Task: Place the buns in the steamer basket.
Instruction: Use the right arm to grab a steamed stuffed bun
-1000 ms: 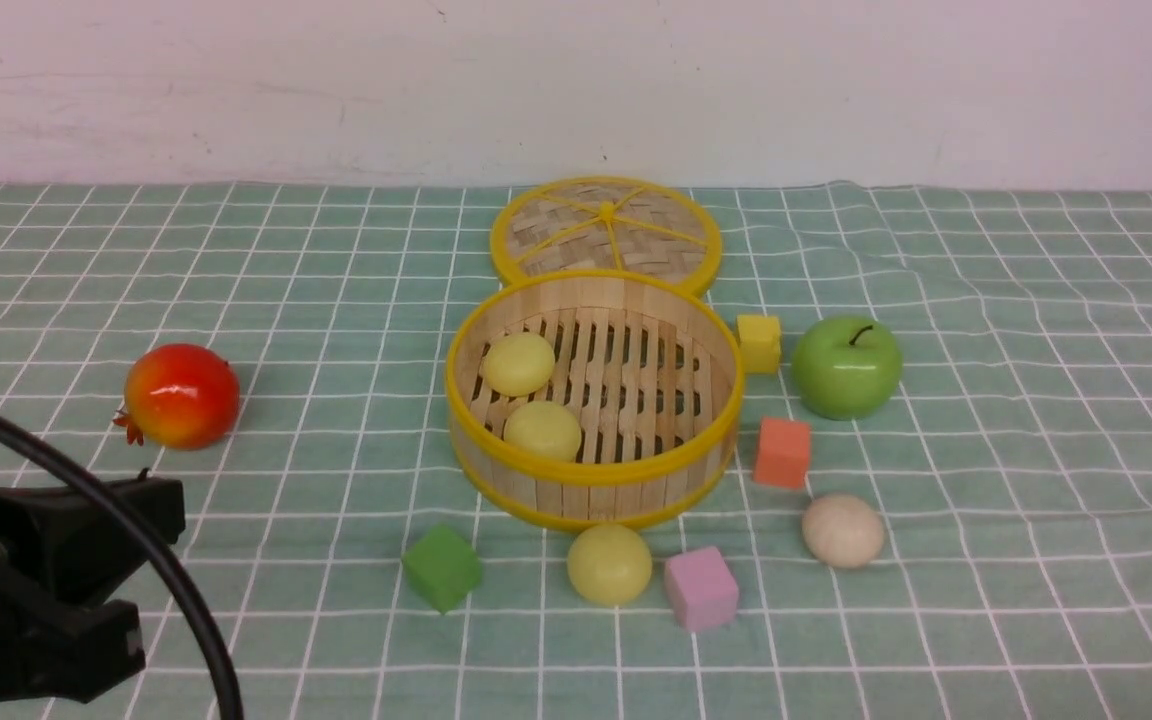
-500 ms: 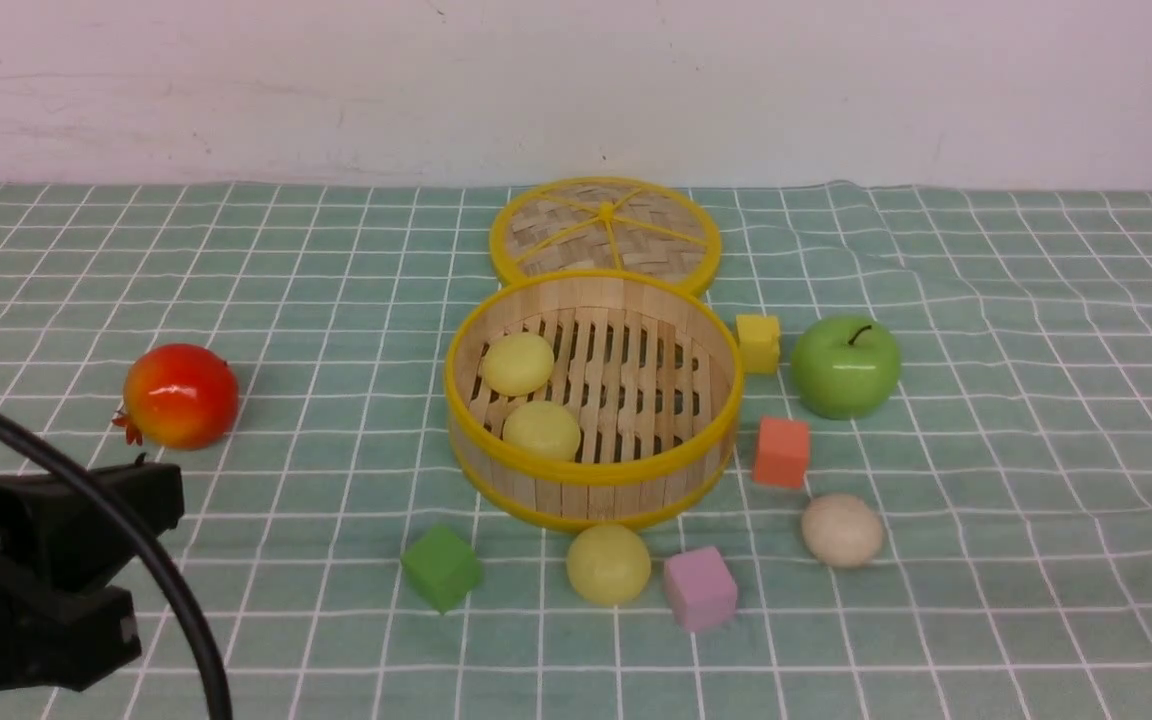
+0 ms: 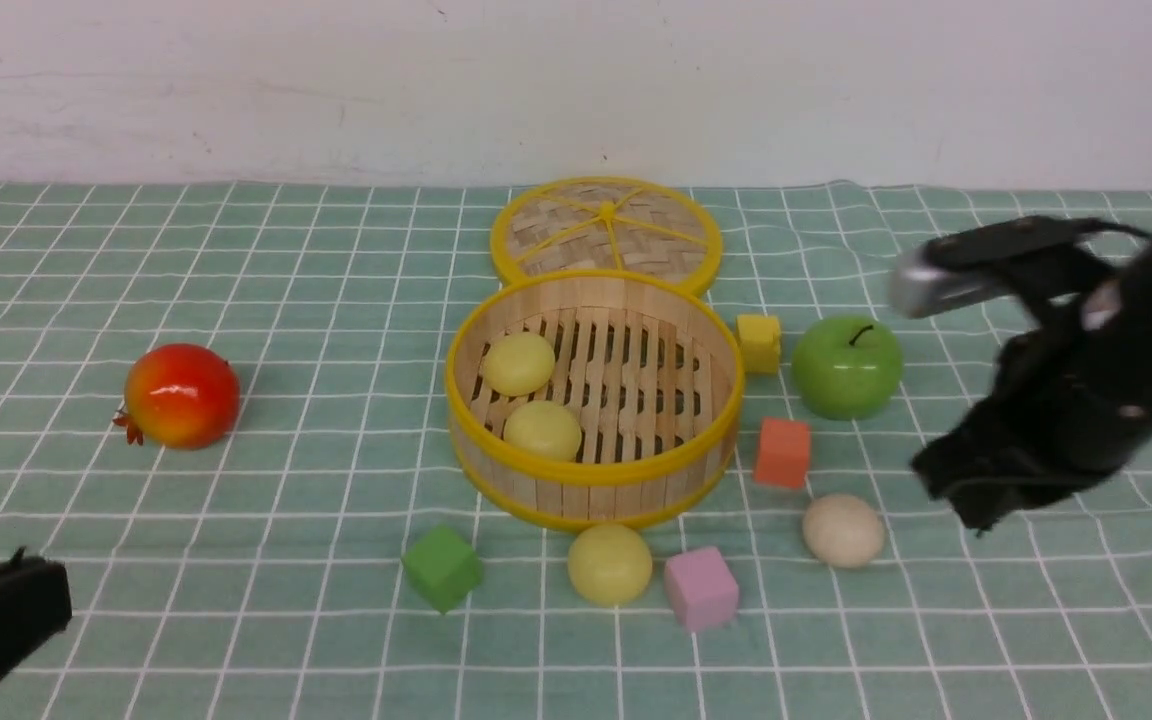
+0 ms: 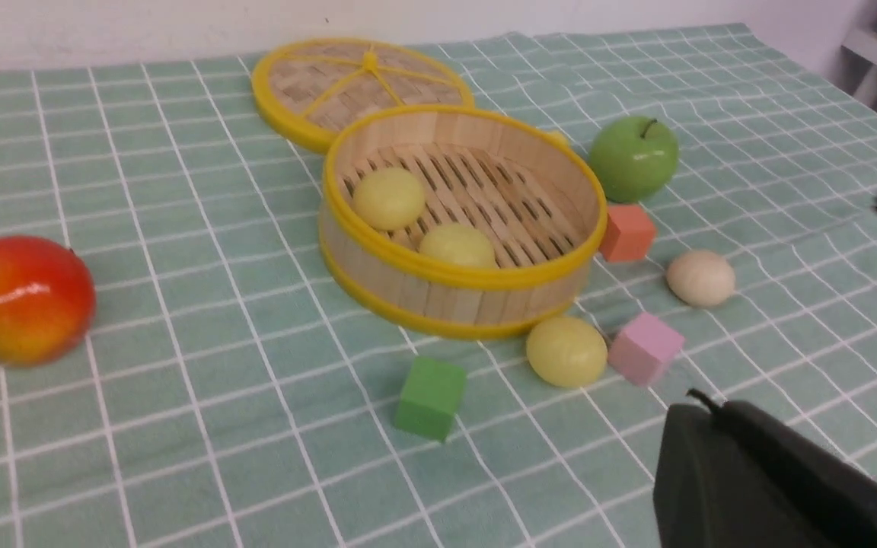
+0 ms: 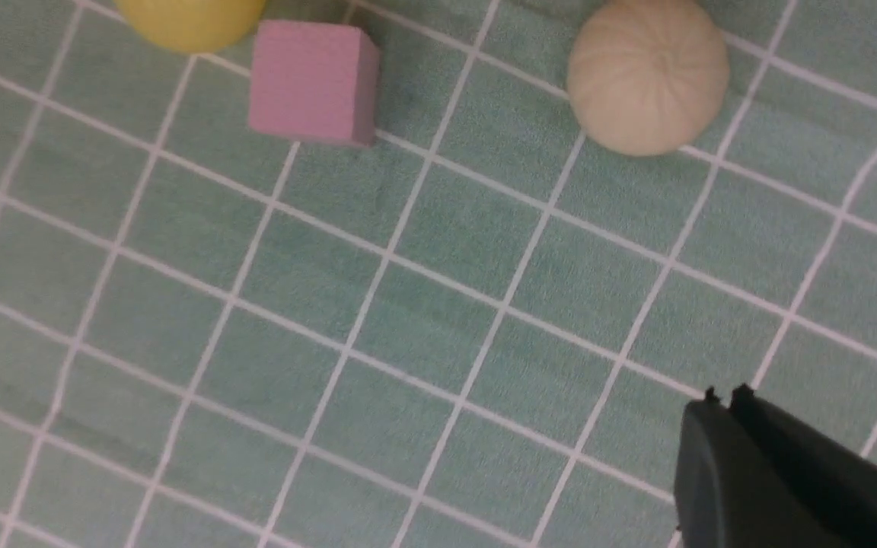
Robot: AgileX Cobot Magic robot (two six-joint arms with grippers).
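Front: two yellow buns inside steamer basket; third yellow bun on desk just near of it; beige bun further right, beside right hand.
Right wrist only: pleats on beige bun; fingertips clenched, empty.
Left hand clenched, near-left.

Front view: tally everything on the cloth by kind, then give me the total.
Buns: 4
Foam cubes: 4
Green apple: 1
Pomegranate: 1
Steamer basket: 1
Lid: 1
Total: 12

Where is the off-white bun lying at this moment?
In the front view, the off-white bun lies on the cloth outside the steamer basket, to its front right, close to the orange cube and the pink cube.
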